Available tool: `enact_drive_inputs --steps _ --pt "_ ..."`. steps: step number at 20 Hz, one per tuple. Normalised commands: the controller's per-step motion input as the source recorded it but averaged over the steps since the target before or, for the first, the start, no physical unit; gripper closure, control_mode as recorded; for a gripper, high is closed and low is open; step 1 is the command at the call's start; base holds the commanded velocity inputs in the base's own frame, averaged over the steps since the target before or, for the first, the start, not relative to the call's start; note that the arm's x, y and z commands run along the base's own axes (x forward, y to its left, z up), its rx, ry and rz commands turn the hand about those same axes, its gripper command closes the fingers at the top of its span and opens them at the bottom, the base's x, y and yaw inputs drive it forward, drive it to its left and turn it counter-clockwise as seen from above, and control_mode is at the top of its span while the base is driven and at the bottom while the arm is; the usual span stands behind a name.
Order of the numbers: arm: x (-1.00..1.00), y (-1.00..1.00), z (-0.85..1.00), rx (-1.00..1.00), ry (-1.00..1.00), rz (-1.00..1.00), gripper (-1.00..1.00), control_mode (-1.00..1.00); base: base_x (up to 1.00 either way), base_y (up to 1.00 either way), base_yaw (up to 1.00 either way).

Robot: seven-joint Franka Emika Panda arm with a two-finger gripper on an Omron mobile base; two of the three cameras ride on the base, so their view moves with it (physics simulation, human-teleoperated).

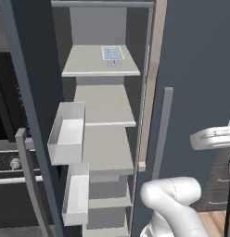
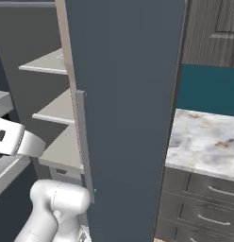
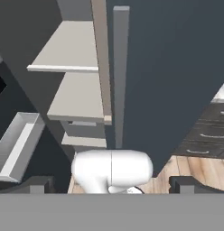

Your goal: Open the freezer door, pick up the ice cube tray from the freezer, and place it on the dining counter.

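Left base view shows the freezer door (image 1: pixel 24 115) swung open, and the ice cube tray (image 1: pixel 112 53) lies flat on the top shelf (image 1: pixel 89 62) of the freezer (image 1: pixel 105 106), near the back right corner. In the hand view the gripper (image 3: pixel 111 185) has its jaws wide apart and holds nothing, well away from the tray. The tray looks light, stiff and thin, perhaps a little slippery. I would take it across one narrow edge and keep it level.
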Motion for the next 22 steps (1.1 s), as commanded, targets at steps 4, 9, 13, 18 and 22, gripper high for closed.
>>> enact_drive_inputs --steps 4,9,13,18,22 --pt "0.0 0.0 0.0 0.0 0.0 0.0 -1.0 1.0 0.0 0.19 0.3" --pt "0.0 0.0 0.0 0.0 0.0 0.0 -1.0 1.0 0.0 0.41 0.22" --pt "0.0 0.0 0.0 0.0 0.0 0.0 -1.0 1.0 0.0 0.56 0.18" --pt "0.0 0.0 0.0 0.0 0.0 0.0 -1.0 1.0 0.08 0.31 0.13" --pt "0.0 0.0 0.0 0.0 0.0 0.0 -1.0 1.0 0.38 -0.12 0.0"
